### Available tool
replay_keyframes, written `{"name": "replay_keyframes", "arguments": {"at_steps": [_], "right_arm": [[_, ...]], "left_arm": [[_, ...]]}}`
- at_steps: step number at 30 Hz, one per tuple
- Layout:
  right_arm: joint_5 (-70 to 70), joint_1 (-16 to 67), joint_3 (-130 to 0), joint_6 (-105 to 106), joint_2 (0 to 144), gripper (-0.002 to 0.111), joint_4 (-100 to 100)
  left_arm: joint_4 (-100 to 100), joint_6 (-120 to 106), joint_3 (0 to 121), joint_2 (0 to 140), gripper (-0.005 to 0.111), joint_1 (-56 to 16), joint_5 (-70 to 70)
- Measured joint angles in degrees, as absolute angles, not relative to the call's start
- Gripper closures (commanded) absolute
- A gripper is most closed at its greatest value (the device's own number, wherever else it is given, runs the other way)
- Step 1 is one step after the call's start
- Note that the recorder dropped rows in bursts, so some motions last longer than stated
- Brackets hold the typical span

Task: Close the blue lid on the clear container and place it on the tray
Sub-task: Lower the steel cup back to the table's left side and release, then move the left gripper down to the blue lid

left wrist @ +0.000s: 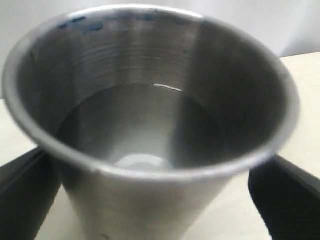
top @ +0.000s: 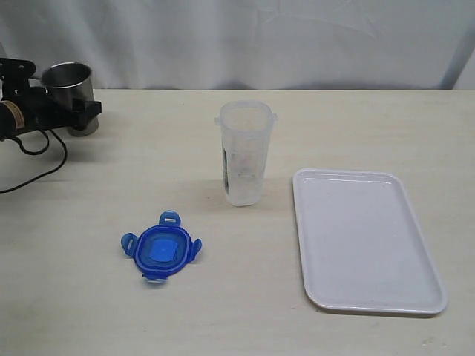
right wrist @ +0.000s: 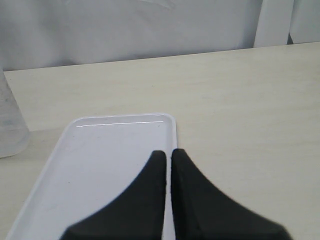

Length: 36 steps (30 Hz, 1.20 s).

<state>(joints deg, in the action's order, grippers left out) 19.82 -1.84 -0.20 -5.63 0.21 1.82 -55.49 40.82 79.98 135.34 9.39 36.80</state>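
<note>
Tabletop [top: 245,319] is pale cream wood-grain laminate, matte, with nothing visible past its far edge but a white cloth backdrop [top: 297,44] hanging in soft folds. A plain white upright panel [right wrist: 272,22] stands in front of the cloth near the far right corner. Light is even and diffuse; shadows are faint.

Left gripper [top: 78,117]: the steel cup [top: 68,80] stands between my spread jaws at the far left and fills most of that gap; only a sliver shows on one side. Clear container [top: 246,152] upright mid-table, mouth open, free room all round and above. Blue lid [top: 161,252] lies flat nearer the camera and left of it, well apart, nothing above it. Bare table [top: 89,311] runs between cup, lid and container. Tray [top: 367,245] sits right of the container, near, not touching, floor free. My right gripper [right wrist: 167,154], jaws pressed together, is held clear of the tray.
</note>
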Motion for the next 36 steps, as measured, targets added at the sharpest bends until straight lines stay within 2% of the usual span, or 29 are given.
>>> {"name": "replay_keyframes", "arguments": {"at_steps": [7, 15, 24, 31, 36], "right_arm": [[19.8, -1.8, -0.2, -5.6, 0.2, 0.104, 1.8], [19.8, -1.8, -0.2, -5.6, 0.2, 0.104, 1.8], [19.8, -1.8, -0.2, -5.6, 0.2, 0.104, 1.8], [19.8, -1.8, -0.2, -5.6, 0.2, 0.104, 1.8], [19.8, -1.8, -0.2, -5.6, 0.2, 0.104, 1.8]], "left_arm": [[-55.3, 39.4, 72.7, 130.7, 0.002, 12.6, 39.6], [-55.3, 38.8, 63.5, 122.1, 0.002, 12.8, 40.2], [-55.4, 39.5, 52.4, 104.9, 0.002, 12.8, 40.2], [-57.8, 48.0, 51.6, 91.1, 0.002, 12.8, 33.9], [-61.5, 48.8, 53.0, 85.0, 0.002, 12.7, 22.4]]}}
